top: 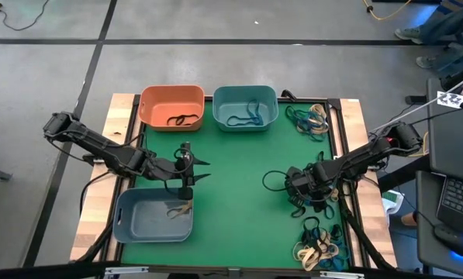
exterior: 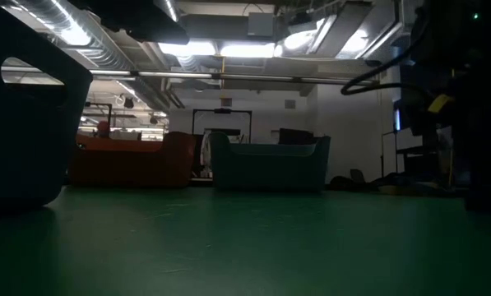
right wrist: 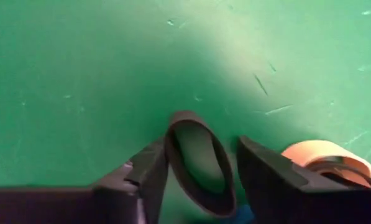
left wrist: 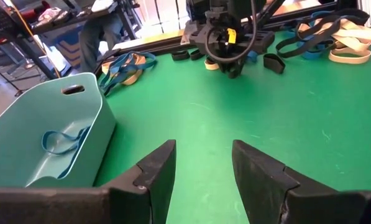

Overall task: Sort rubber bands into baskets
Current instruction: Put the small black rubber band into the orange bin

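Right end effector (right wrist: 201, 171) straddles one black rubber band (right wrist: 201, 165), fingers spread; three baskets (top: 172, 105) sit nearby.

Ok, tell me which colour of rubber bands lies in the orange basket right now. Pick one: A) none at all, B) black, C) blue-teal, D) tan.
B: the high view shows dark black loops lying on the floor of the orange basket, while the blue-teal bands sit in the teal basket beside it.
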Robot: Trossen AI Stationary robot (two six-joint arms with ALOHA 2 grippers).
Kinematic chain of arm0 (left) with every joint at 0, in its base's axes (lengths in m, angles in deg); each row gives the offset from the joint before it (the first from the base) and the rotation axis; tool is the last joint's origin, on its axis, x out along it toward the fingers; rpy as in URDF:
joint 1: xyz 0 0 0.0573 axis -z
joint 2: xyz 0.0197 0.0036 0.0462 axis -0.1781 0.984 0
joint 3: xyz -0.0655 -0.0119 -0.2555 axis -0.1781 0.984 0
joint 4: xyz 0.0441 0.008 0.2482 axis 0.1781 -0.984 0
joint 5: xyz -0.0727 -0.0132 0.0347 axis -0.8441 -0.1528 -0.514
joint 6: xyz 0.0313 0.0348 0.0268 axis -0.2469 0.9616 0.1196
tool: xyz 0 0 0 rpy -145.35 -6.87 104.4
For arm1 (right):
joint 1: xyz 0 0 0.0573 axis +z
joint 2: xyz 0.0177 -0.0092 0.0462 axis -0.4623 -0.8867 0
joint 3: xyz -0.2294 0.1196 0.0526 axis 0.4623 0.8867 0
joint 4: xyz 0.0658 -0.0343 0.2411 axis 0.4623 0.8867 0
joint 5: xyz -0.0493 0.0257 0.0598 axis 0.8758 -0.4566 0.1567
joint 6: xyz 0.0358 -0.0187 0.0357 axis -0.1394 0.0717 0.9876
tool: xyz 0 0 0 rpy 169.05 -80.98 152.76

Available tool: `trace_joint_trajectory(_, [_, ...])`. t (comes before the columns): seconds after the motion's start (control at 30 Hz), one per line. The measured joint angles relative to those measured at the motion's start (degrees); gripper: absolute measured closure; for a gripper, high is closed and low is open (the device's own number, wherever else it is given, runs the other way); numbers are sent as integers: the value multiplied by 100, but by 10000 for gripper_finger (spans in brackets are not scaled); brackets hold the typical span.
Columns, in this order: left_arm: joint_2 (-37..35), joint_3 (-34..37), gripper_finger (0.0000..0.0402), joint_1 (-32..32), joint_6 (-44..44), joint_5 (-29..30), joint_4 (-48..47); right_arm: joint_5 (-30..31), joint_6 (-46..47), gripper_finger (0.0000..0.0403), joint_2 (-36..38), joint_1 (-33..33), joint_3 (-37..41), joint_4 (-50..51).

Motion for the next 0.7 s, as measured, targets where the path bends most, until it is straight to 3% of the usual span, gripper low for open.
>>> trace_joint_trajectory(0.33, [0, 0, 247, 0, -21, 0, 13, 49, -328, 387, -7, 4, 5, -276])
trace_joint_trajectory(0.57, [0, 0, 247, -2, -24, 0, 20, 729, -641, 376, -17, -10, -254, -735])
trace_joint_trajectory(0.7, [0, 0, 247, 0, -7, 0, 20, 948, -1193, 389, -20, 4, -482, -1234])
